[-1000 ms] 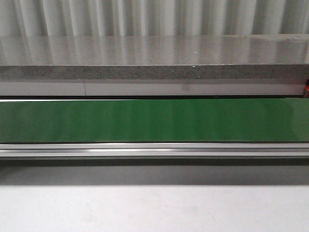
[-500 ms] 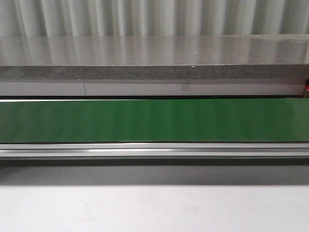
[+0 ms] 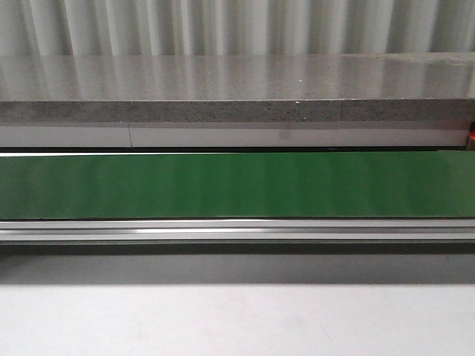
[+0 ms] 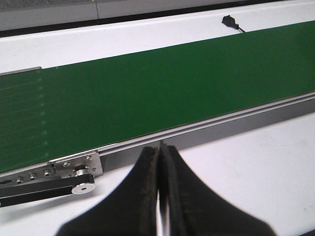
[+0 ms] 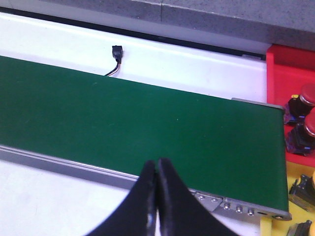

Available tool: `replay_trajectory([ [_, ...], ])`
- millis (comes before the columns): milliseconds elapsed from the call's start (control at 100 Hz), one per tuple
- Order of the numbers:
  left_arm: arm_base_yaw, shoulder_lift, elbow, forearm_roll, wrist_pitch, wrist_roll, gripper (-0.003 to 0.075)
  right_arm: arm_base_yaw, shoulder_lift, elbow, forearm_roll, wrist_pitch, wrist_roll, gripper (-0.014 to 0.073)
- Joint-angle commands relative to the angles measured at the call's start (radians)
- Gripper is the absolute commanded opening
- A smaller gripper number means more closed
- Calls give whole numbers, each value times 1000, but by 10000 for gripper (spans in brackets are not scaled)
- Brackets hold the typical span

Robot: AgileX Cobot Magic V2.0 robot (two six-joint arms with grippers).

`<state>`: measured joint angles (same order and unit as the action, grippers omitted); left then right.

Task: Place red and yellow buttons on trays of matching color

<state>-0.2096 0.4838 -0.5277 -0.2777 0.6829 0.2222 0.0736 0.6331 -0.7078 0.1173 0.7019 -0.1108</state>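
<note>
1. Waiting step, judged: green belt [image 3: 237, 185] bare across mid-frame in front view, no button riding it.
2. Left gripper [image 4: 159, 152] bottom centre, fingers pressed together, holding nothing.
3. Right gripper [image 5: 156, 169] bottom centre, fingers pressed together, empty.
4. Red buttons [image 5: 301, 118] already on red tray [image 5: 288, 69], right edge of right wrist view; yellow tray [image 5: 275, 228] lower right corner.
5. Next probably: spread fingers, pick whatever button arrives on belt.

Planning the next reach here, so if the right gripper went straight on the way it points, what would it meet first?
Likely the silver metal side rail of the conveyor, then the flat green conveyor belt just beyond it. The shut right gripper points there; its height above them is unclear.
</note>
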Motion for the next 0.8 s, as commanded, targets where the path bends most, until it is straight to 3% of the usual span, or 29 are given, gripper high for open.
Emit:
replay_trajectory([
  [0,-10,6,-26,-26,-61,3,-20,1,-54,10,5,-50,-18,-67],
  [380,-10,6,-26,-26,-67,3,-20,1,-259,138,24,-31,-21,-67],
  [790,-1,32,-30,-17,-71,-5,-20,1,-274,138,24,-26,-21,-67],
])
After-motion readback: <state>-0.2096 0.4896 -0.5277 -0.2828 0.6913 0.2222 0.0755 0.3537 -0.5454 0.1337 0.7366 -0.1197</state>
